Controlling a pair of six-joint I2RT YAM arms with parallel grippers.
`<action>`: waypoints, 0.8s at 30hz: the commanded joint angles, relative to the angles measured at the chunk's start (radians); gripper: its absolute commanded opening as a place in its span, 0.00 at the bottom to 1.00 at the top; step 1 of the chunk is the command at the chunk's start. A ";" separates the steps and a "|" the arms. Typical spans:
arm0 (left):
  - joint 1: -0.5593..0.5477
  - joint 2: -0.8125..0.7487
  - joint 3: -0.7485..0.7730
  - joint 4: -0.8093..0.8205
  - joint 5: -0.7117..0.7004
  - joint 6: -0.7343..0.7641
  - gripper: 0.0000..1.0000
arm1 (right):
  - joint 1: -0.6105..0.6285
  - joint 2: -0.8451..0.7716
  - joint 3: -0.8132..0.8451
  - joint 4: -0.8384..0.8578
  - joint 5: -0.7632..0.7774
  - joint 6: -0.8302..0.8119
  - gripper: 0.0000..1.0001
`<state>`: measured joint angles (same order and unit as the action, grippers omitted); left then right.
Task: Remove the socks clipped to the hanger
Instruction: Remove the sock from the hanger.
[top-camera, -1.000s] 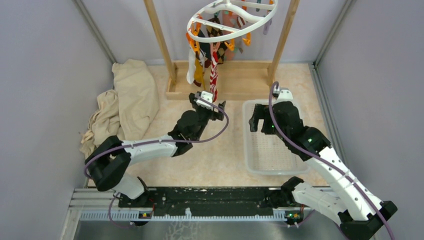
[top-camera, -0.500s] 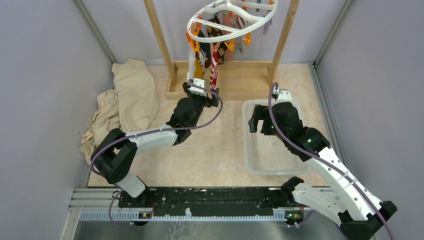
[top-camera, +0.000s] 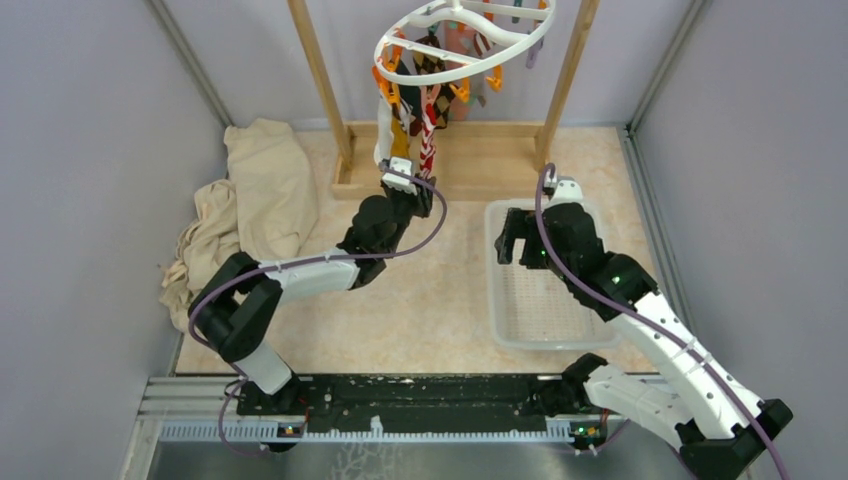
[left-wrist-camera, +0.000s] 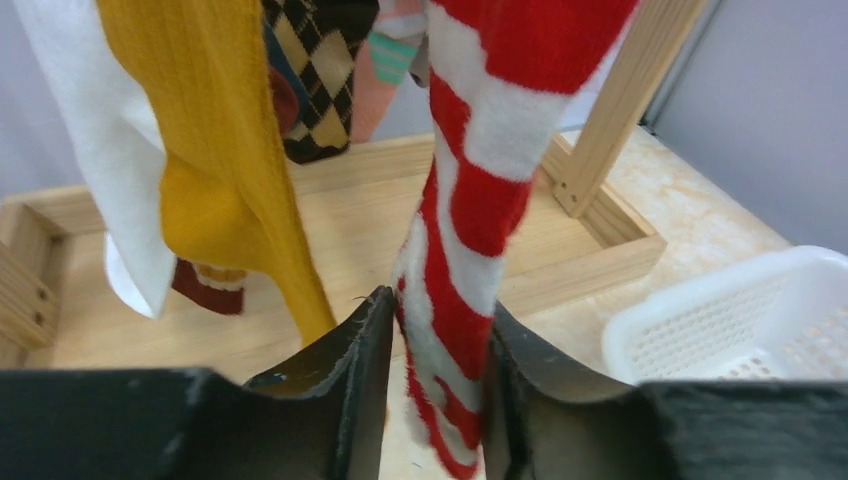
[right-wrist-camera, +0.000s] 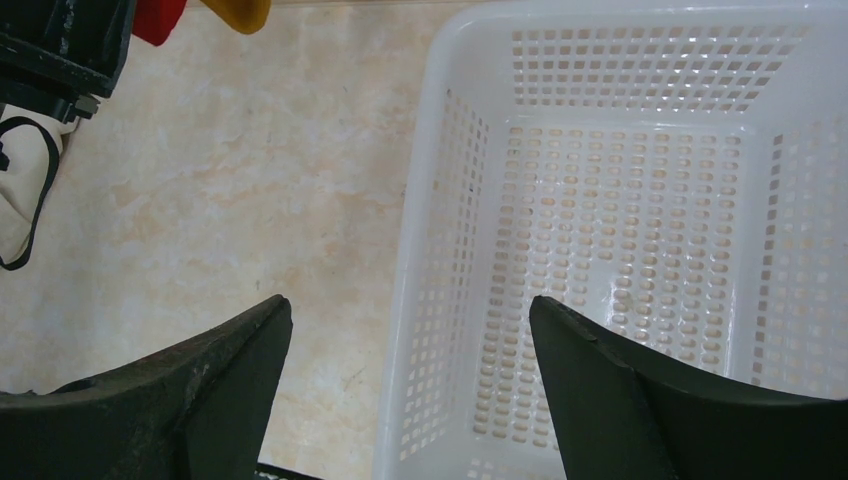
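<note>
The white round hanger (top-camera: 470, 72) hangs in the wooden frame with several socks clipped under it. In the left wrist view, a red-white striped sock (left-wrist-camera: 480, 200) hangs down between my left gripper's (left-wrist-camera: 437, 305) fingers, which are closing on it from both sides near its lower end. A mustard yellow sock (left-wrist-camera: 215, 150), a white sock (left-wrist-camera: 90, 150) and a brown argyle sock (left-wrist-camera: 310, 80) hang just left of it. From above, the left gripper (top-camera: 405, 175) sits right under the striped sock (top-camera: 428, 150). My right gripper (top-camera: 515, 238) hovers open and empty over the basket's left rim.
The white perforated basket (top-camera: 495, 290) lies at the right, its wall (right-wrist-camera: 420, 200) below the right gripper (right-wrist-camera: 410, 305). The wooden frame's base (top-camera: 480, 170) and posts stand at the back. A beige cloth heap (top-camera: 260, 190) lies at the left wall.
My left arm has reached forward to the striped sock, and its fingers have closed in on the sock. The right arm has barely moved.
</note>
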<state>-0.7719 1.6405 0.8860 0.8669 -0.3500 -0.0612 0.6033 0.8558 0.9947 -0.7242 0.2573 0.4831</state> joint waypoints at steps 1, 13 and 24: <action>0.002 0.009 0.018 0.028 0.039 -0.030 0.33 | -0.008 -0.001 0.009 0.049 -0.004 0.006 0.89; -0.019 -0.079 0.077 -0.204 -0.019 -0.003 0.00 | -0.007 0.016 0.110 0.044 -0.038 -0.029 0.83; -0.055 -0.139 0.172 -0.394 -0.147 0.051 0.00 | -0.005 0.098 0.421 0.119 -0.104 -0.096 0.75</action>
<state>-0.8227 1.5467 1.0122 0.5514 -0.4461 -0.0292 0.6037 0.9440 1.3300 -0.7158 0.2008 0.4278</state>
